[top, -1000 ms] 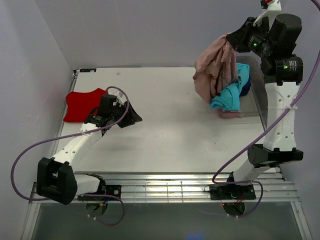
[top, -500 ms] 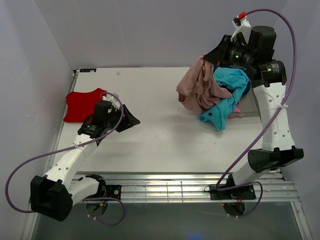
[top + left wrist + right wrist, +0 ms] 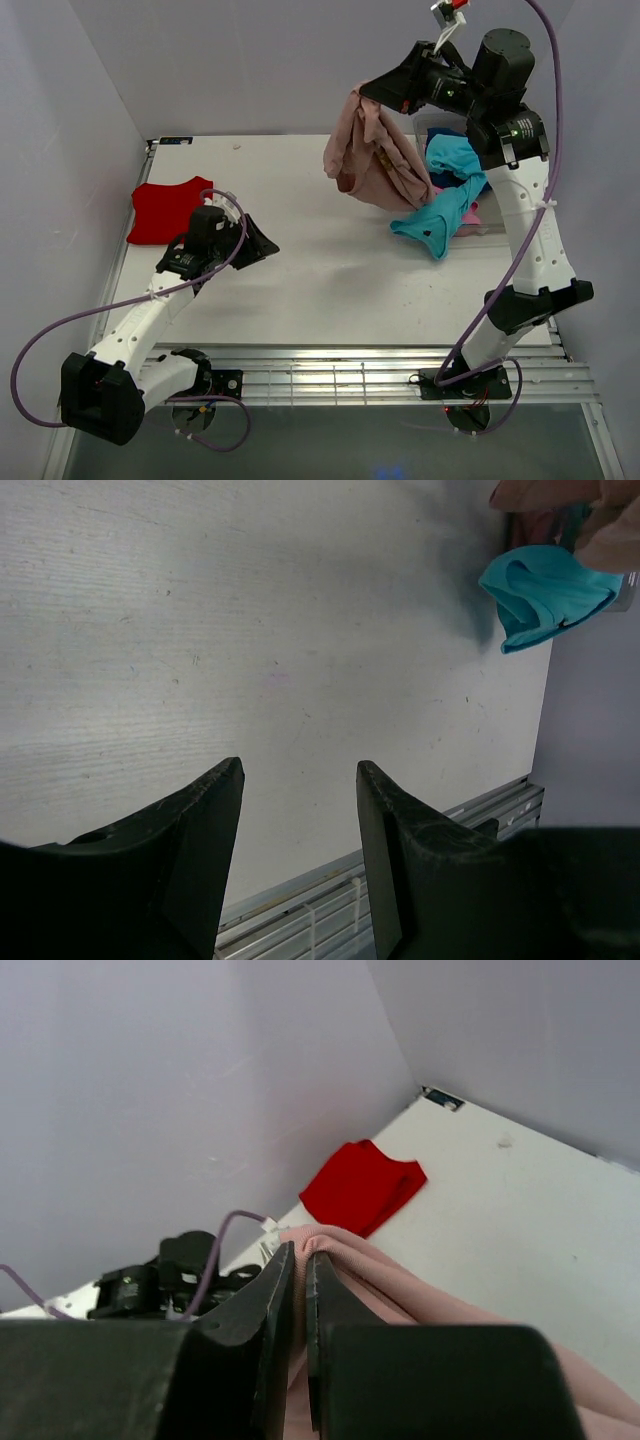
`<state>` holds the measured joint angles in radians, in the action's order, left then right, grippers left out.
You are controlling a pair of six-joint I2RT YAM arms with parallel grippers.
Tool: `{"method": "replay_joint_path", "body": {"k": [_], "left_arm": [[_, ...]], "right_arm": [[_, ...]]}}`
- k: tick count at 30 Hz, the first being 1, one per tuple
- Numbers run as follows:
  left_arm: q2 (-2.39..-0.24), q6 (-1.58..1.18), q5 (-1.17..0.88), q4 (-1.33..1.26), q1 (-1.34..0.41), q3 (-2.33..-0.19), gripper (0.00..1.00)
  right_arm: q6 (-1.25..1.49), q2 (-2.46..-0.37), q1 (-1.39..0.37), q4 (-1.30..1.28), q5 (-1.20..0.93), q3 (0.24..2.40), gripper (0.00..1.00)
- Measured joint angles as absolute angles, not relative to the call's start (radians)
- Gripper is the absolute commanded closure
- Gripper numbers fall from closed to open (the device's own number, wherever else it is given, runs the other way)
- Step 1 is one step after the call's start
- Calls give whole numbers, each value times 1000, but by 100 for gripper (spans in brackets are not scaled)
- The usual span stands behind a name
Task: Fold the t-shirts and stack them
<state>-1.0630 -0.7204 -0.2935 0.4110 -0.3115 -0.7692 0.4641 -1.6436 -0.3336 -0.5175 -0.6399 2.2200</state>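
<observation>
My right gripper is shut on the dusty-pink t-shirt and holds it bunched, high above the back right of the table; the cloth sits pinched between the fingers in the right wrist view. A turquoise t-shirt hangs out of the clear bin, with bright pink and navy cloth under it. A folded red t-shirt lies flat at the left edge and shows in the right wrist view. My left gripper is open and empty, low over the table right of the red shirt.
The white table has walls at the left and back. A metal rail runs along the near edge. The left arm's purple cable loops out by the left wall.
My right gripper has carried the dusty-pink shirt up and to the left, out of the bin, dragging the turquoise shirt over the bin's edge. The left arm has barely moved.
</observation>
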Motion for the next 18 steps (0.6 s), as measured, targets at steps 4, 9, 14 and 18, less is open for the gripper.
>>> {"method": "replay_joint_path", "body": {"k": [4, 9, 14, 18], "left_arm": [[-1053, -723, -285, 411, -311, -759, 41], [-1050, -723, -273, 411, -311, -758, 41], [-1050, -723, -270, 408, -311, -753, 41], [-1050, -723, -268, 408, -311, -735, 41]], "right_arm": [[570, -1679, -359, -398, -678, 2274, 92], [641, -1671, -408, -310, -713, 2261, 92], [677, -1669, -451, -303, -746, 2255, 92], [705, -1673, -477, -282, -761, 2257, 92]]}}
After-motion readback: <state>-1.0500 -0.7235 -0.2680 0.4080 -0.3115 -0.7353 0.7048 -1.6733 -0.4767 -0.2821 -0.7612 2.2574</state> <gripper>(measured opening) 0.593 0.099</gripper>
